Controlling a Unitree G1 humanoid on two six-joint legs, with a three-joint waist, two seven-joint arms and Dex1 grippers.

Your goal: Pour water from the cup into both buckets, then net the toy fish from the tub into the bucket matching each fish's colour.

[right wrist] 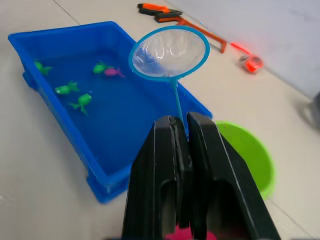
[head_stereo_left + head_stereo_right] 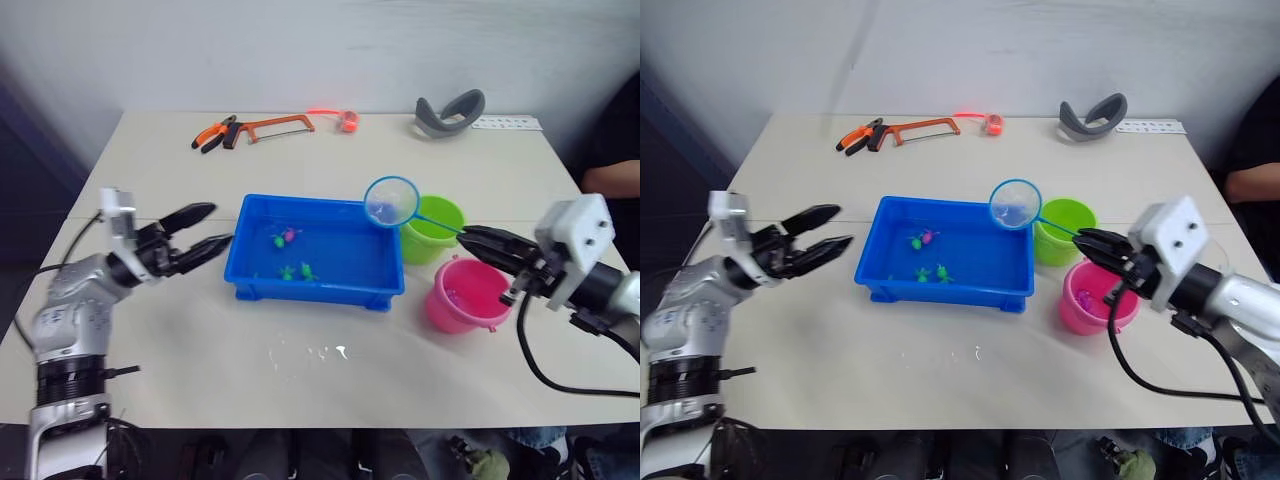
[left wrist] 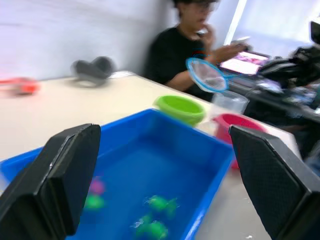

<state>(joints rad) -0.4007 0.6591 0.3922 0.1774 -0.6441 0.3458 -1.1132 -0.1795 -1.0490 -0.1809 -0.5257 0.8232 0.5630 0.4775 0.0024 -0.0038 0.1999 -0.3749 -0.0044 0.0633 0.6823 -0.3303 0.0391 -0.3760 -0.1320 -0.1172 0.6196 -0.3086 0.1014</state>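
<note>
The blue tub [image 2: 316, 250] sits near the middle of the table [image 2: 200, 330], holding shallow water and five small toy fish: one pink fish [image 2: 291, 235] beside a green fish [image 2: 277, 240] toward the tub's far side, and more green fish [image 2: 297, 271] closer to its near wall. The right hand [image 2: 478, 238] is clamped on the handle of the net [image 2: 391, 201], fingers pressed together around it, and holds the light blue hoop in the air above the tub's far right corner, the mesh clear of the water. Just beside the tub toward the table's right edge stands the lime green bucket [image 2: 433, 228], with the pink bucket [image 2: 465, 295] nearer the front edge and just beside it; something small and pink lies inside the pink bucket. The clear cup [image 3: 229, 101] stands beyond the buckets in the left wrist view. The left hand [image 2: 203, 231] hovers off the tub's left end with its fingers spread apart, gripping nothing. Along the table's far edge lie orange pliers [image 2: 211, 134], a hacksaw [image 2: 275, 127], a small orange object [image 2: 348, 121] and a grey headband-like piece [image 2: 450, 111]. A person in a black shirt [image 3: 181, 55] sits past the table's right edge.
</note>
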